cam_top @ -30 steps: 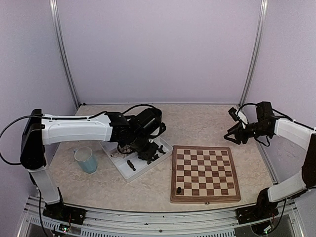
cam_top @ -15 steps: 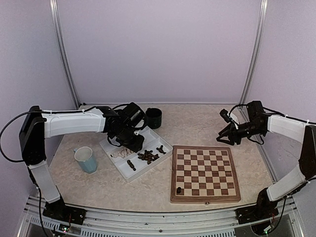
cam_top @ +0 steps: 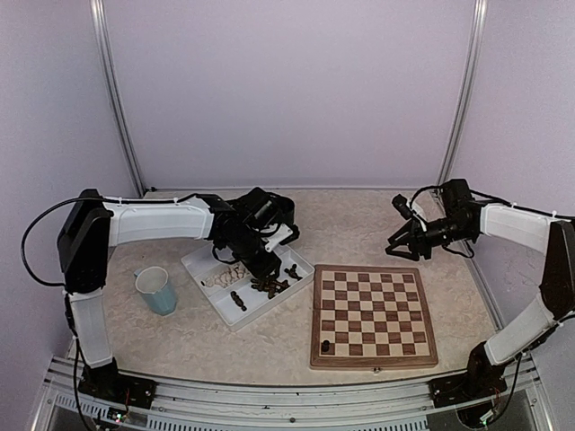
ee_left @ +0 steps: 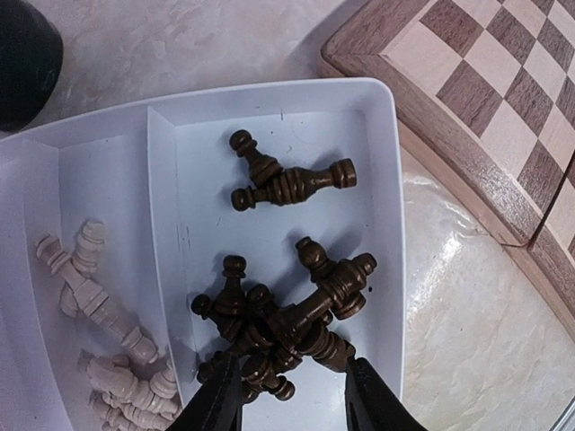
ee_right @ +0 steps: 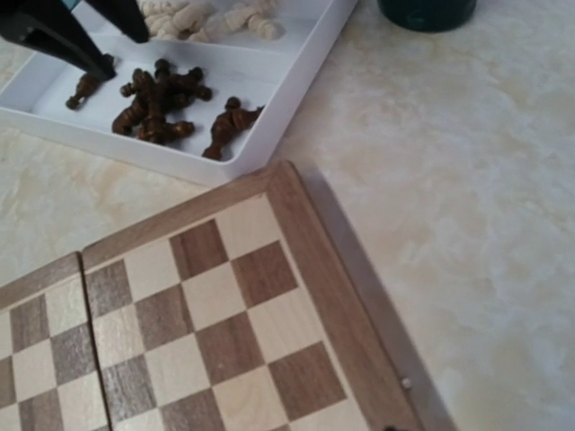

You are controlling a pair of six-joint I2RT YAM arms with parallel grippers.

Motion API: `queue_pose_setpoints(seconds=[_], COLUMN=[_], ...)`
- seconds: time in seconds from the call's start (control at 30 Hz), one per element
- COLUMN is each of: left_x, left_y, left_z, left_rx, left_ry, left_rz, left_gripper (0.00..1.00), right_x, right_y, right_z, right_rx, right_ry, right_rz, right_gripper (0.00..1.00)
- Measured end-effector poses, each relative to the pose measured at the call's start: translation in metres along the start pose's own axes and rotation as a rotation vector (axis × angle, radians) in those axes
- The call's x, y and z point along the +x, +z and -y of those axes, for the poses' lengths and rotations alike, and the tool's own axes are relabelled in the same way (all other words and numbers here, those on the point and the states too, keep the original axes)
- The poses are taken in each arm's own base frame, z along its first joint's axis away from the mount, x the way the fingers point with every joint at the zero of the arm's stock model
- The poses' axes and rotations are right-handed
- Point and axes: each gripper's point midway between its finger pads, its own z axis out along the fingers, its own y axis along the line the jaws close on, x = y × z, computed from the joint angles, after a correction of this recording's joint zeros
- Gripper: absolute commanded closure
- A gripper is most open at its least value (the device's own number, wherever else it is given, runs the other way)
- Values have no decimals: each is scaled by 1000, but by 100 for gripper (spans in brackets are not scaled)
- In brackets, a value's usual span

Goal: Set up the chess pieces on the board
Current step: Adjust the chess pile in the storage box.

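The chessboard (cam_top: 373, 314) lies at the right centre, with one dark piece (cam_top: 325, 345) standing on its near left corner. The other chess pieces lie in a white three-compartment tray (cam_top: 235, 319): a dark brown pile (ee_left: 278, 314) in the right compartment and pale pieces (ee_left: 99, 305) in the middle. My left gripper (ee_left: 292, 400) is open and low over the tray, its fingers either side of the near end of the dark pile. My right gripper (cam_top: 400, 242) hovers above the board's far edge. Its fingers do not show in the right wrist view, which looks down on the board's corner (ee_right: 225, 305).
A light blue cup (cam_top: 157, 290) stands left of the tray. A dark cup (cam_top: 280, 214) stands behind the tray, partly hidden by the left arm. Two dark pieces (ee_left: 287, 180) lie apart from the pile, further along the same compartment. Walls enclose the table on three sides.
My left gripper swung back to the left and then returned to the right, over the dark pieces in the tray. My right gripper moved left towards the board's far edge.
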Motion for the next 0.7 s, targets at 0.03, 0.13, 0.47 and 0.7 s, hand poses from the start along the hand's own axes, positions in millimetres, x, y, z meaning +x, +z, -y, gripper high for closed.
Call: queue_pose_setpoints(seconds=[0.03,0.13,0.47,0.7], left_x=[-1,1,17,19], left_y=[3,14,35,40], left_z=[0,-1,-9,-4], left_rx=[4,17,57,96], left_ry=[15,47,48,61], left_rz=[-5,-22,-71,-77], left_gripper=[59,60,67,70], right_x=[2,3,5,7], right_y=[1,1,2,3], right_z=[-1,-2,-2,-2], right_rx=[-3,-5,-7,-9], right_ry=[2,5,9,14], right_rz=[-3,-5,-7,-11], right_gripper=[55,55,55,54])
